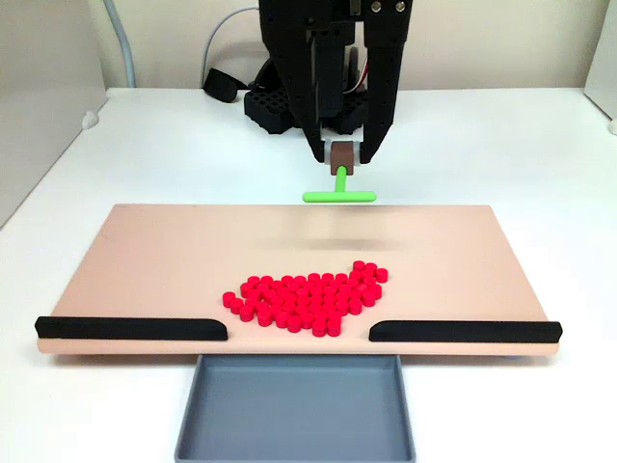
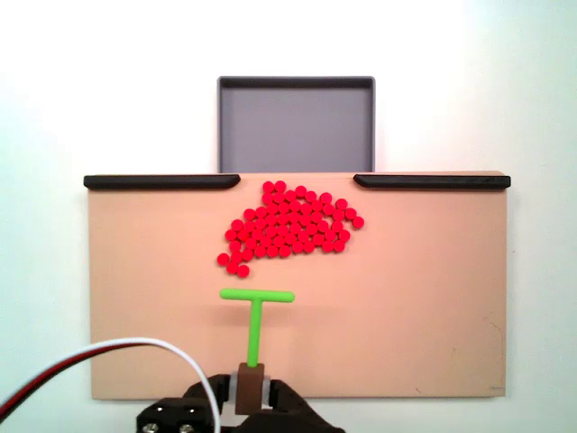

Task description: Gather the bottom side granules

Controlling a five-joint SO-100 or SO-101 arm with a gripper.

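Note:
Several bright red granules (image 1: 310,297) lie packed in one cluster on the tan board (image 1: 145,260), just behind the gap between the two black rails; the cluster (image 2: 288,225) appears in both fixed views. My gripper (image 1: 340,154) hangs above the board's far edge, shut on the brown block of the green T-shaped pusher (image 1: 338,194). In a fixed view, the gripper (image 2: 251,390) sits at the bottom edge, and the pusher (image 2: 257,311) points its crossbar at the granules, a short gap away and slightly to their left.
Two black rails (image 1: 130,328) (image 1: 465,331) line the board's near edge with a gap between them. A grey tray (image 1: 295,410) sits below that gap. The arm's base (image 1: 289,106) and cables (image 2: 108,356) stand behind the board on the white table.

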